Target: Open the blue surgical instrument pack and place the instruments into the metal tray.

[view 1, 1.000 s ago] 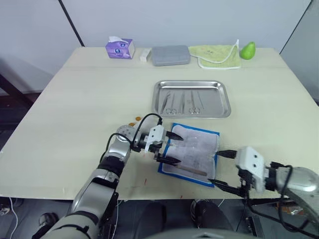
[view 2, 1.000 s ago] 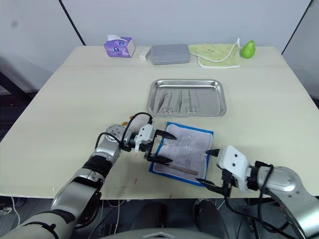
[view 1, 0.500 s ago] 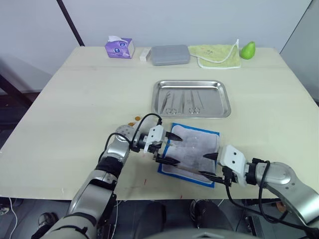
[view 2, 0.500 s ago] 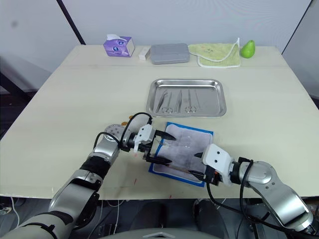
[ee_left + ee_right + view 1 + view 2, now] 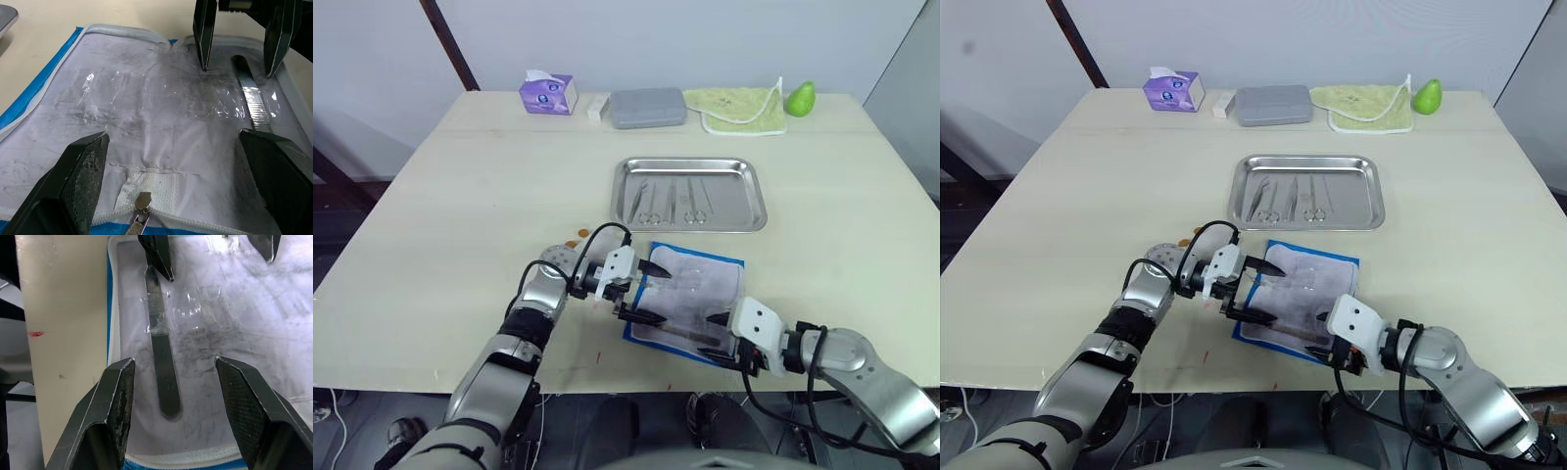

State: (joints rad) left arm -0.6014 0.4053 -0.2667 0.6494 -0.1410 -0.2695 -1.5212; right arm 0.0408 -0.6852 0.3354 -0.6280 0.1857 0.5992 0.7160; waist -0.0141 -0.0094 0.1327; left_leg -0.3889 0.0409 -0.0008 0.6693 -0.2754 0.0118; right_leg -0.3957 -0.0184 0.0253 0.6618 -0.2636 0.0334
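Since a second ago, our right gripper (image 5: 171, 382) has come in from the table edge onto the open blue pack (image 5: 690, 299), and its fingers now stand partly open around the last flat tool (image 5: 164, 377). Our left gripper (image 5: 171, 161) is also open over the pale lining. The other tools lie in the metal tray (image 5: 689, 194), just beyond the pack. The tool is thin and partly under clear film, so we think the fingers may pinch the lining with it, or slide off.
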